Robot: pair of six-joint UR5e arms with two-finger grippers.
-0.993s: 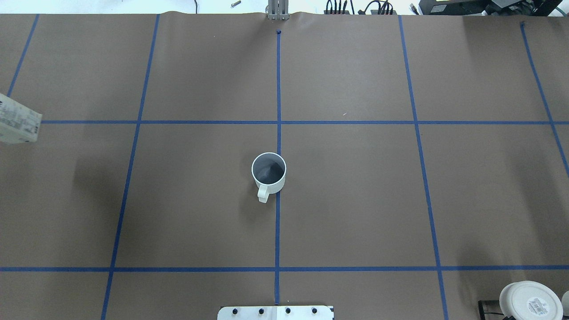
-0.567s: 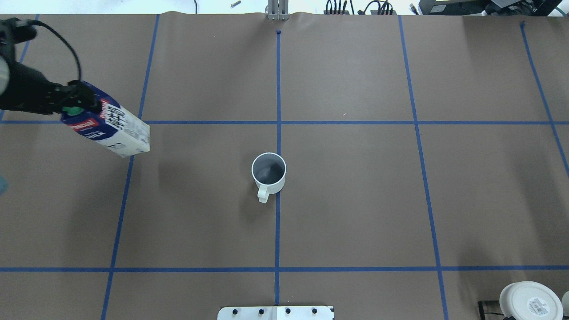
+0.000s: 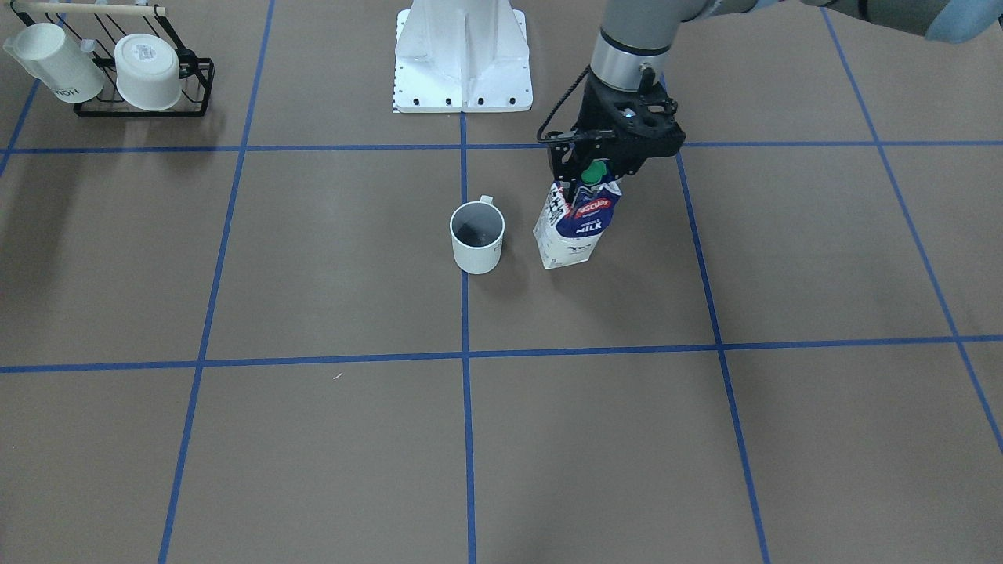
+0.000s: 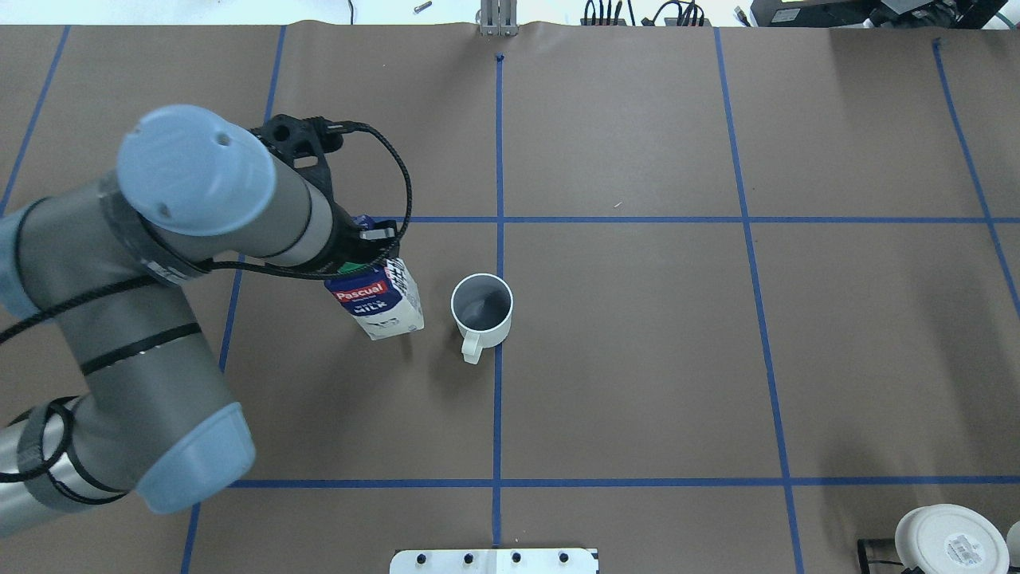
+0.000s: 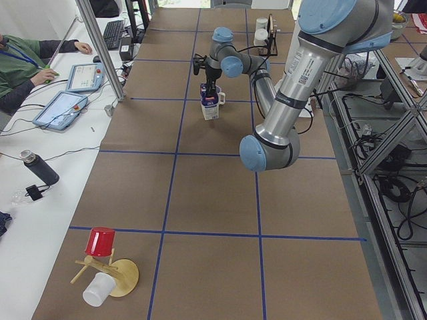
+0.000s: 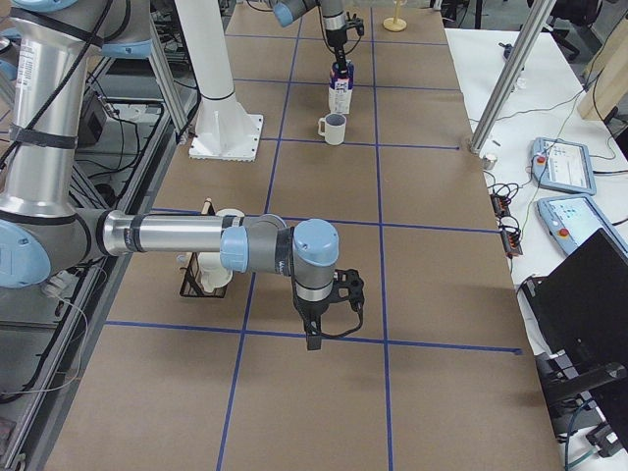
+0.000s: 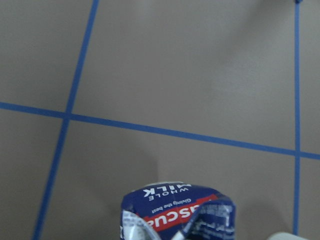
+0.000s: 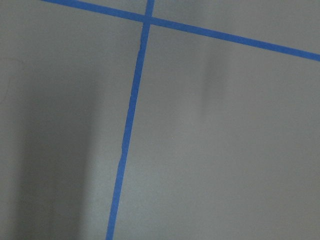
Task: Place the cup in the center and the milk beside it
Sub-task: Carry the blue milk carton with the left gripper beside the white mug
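Note:
The white cup stands upright on the blue tape line at the centre of the brown surface, handle toward the robot; it also shows in the front-facing view. The navy-and-white milk carton is just to the cup's left, a small gap apart, slightly tilted. My left gripper is shut on the carton's top by the green cap. I cannot tell if the carton's base touches the table. My right gripper hangs low over the table far off to the right; whether it is open or shut I cannot tell.
A black rack holding white cups stands by the robot's right side; one upturned cup shows at the overhead view's lower right. The white base plate is at the near edge. A wooden stand with a red cup sits at the far left end.
My left arm has carried the milk carton in from the far left edge to just beside the cup. The cup has not moved.

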